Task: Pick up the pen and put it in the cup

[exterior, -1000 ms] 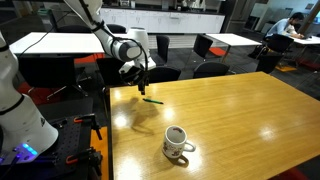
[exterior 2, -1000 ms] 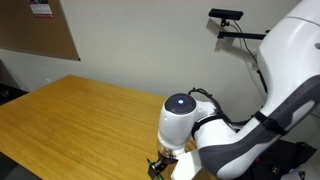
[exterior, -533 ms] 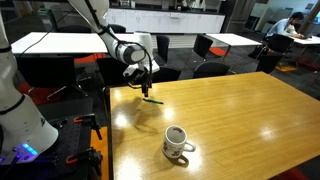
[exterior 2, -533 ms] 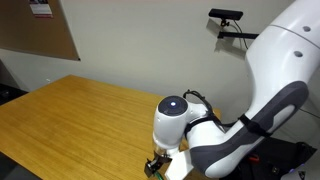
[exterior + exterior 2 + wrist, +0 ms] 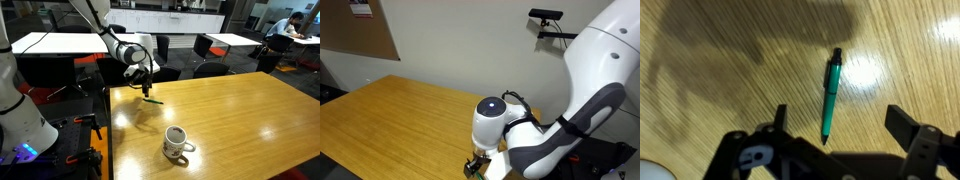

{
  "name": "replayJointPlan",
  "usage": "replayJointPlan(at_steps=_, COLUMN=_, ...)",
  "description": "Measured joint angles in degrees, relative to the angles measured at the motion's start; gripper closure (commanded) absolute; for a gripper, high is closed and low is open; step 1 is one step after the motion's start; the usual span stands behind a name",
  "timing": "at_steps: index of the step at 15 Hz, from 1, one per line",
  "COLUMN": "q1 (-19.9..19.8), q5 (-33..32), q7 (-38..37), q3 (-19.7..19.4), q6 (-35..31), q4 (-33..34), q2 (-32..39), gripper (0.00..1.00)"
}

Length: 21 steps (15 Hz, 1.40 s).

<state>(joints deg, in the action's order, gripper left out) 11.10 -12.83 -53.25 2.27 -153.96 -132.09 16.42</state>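
One pen (image 5: 831,92), one cup (image 5: 177,142) at its 5 o'clock, on a wooden office table (image 5: 240,110). The gripper (image 5: 836,112) hangs spread over the pen.

Overhead room light falls evenly on the desk (image 5: 230,110) in an exterior view. It leaves a pale sheen on the wood near the arm and only a faint, soft shadow at the cup (image 5: 177,142). Both exterior views are low in detail and slightly soft. In the wrist view a broad dark shadow crosses the top of the wood. White glare patches sit right of the pen (image 5: 830,95), and the hand (image 5: 837,128) at the bottom is dark and blurred.
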Motion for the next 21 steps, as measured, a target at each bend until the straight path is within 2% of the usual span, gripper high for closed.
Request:
replayJointPlan(at_steps=5, q1=0.1, q5=0.1, q7=-0.1, q3=-1.3, q6=-1.0, q4=-0.1, q2=0.6, gripper=0.00)
replayJointPlan(at_steps=12, q1=0.1, q5=3.2, q7=0.0, q3=-2.4, q6=-7.6, q4=-0.1, q2=3.5, gripper=0.00)
replayJointPlan(at_steps=18, q1=0.2, q5=7.5, q7=0.0, q3=-2.5, q6=-7.8, q4=1.0, q2=5.5, gripper=0.00)
replayJointPlan(at_steps=21, q1=0.3, q5=8.1, q7=0.0, q3=-2.9, q6=-7.8, q4=1.4, q2=5.7, gripper=0.05)
